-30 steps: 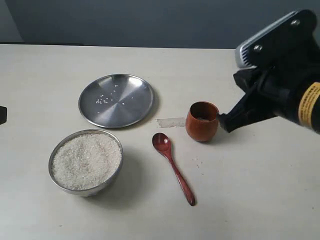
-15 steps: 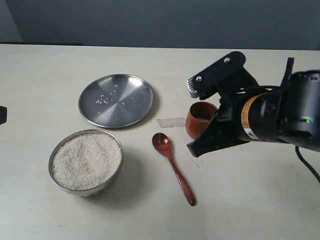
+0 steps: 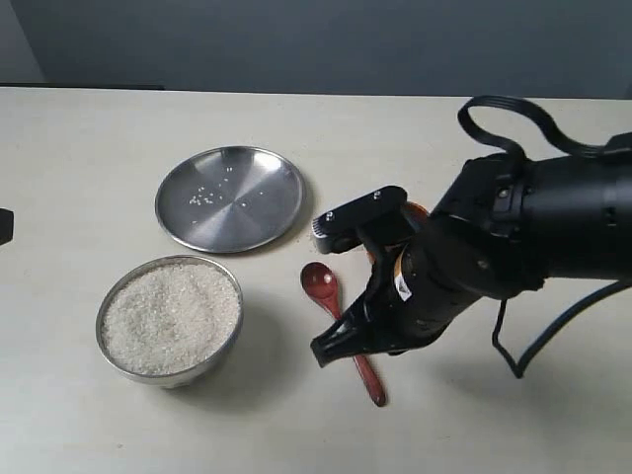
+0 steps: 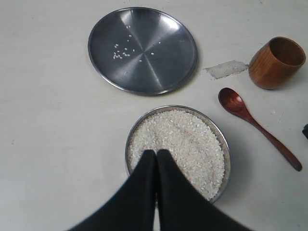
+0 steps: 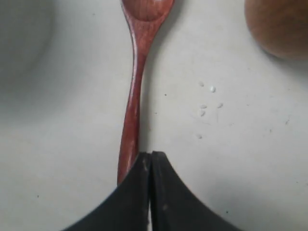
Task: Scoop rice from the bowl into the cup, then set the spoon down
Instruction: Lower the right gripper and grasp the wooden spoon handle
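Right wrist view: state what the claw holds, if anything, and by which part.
Nothing. The right claw is shut, fingertips pressed together; the handle of the spoon runs beneath one fingertip, not between them.

That right arm (image 3: 533,237) is bulky, glossy black, a black cable (image 3: 491,107) curling off it. Small orange label (image 3: 399,281), two screws (image 3: 375,196) on the grey-edged bracket (image 3: 351,217). The gripper (image 5: 150,156) has tapered black fingers (image 5: 171,197).

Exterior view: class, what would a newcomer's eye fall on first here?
The bulky black right arm stands out, its closed tool over the wooden spoon handle at centre. Next comes the steel bowl full of white rice at front left, with a shiny steel plate behind it.
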Motion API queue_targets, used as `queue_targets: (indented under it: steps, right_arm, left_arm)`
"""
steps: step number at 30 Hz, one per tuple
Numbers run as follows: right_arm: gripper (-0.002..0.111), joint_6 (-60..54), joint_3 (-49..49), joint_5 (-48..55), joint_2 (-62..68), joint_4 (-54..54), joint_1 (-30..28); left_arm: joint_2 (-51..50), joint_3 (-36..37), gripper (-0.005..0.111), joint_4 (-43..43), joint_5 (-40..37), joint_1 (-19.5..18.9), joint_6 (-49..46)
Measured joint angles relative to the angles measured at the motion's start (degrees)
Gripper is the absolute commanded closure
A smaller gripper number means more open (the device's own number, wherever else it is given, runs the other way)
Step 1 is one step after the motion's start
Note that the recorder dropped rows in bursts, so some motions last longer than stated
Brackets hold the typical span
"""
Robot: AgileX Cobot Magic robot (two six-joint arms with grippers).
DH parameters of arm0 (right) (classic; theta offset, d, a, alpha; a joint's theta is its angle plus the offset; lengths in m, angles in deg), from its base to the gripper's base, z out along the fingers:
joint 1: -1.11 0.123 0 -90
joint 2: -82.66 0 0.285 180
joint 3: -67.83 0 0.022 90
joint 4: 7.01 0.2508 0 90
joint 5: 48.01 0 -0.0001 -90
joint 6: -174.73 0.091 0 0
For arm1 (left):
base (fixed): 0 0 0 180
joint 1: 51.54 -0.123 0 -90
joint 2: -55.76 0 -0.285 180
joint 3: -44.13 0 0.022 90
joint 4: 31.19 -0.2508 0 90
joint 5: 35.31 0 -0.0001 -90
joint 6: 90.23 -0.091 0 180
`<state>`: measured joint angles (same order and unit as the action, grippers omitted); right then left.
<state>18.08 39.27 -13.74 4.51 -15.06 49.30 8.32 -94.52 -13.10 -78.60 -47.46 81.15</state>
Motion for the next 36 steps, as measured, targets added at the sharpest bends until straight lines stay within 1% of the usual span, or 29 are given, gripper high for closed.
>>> queue_targets:
  steps: [5,9,12,14,16,18,20,27,31,36]
  right_arm:
    - [0.109,-0.36,0.00,-1.87,1.15,0.39,1.87]
    - [0.109,-0.36,0.00,-5.48,1.51,0.64,4.42]
    - [0.109,1.32,0.00,-7.54,1.84,0.53,5.13]
    - [0.103,3.19,0.00,-7.78,2.35,-1.00,5.13]
    - [0.094,5.43,0.00,-7.21,2.64,-3.44,5.13]
    - [0.081,6.54,0.00,-6.30,2.69,-5.48,5.13]
    - [0.075,7.24,0.00,-5.23,2.69,-6.91,5.13]
    - [0.077,8.34,-0.27,-4.28,2.78,-8.45,5.13]
    - [0.077,11.50,-2.67,-7.85,2.78,-10.55,5.13]
    - [0.077,18.01,-7.03,-12.04,2.78,-15.56,5.13]
  left_arm:
    - [0.00,0.00,0.106,0.00,0.00,0.00,0.00]
    - [0.00,0.00,0.106,0.00,0.00,0.00,0.00]
    - [0.00,0.00,0.106,0.00,0.00,0.00,0.00]
    - [0.00,0.00,0.106,-0.10,0.00,0.00,0.00]
    - [0.00,0.00,0.106,-0.10,0.00,0.00,0.00]
    - [0.00,0.00,0.106,-0.10,0.00,0.00,0.00]
    - [0.00,0.00,0.106,-0.10,0.00,0.00,0.00]
    - [0.00,0.00,0.106,-0.10,0.10,0.00,0.00]
    - [0.00,0.00,0.106,-0.10,0.10,0.00,0.00]
    - [0.00,0.00,0.106,-0.10,0.10,0.00,0.00]
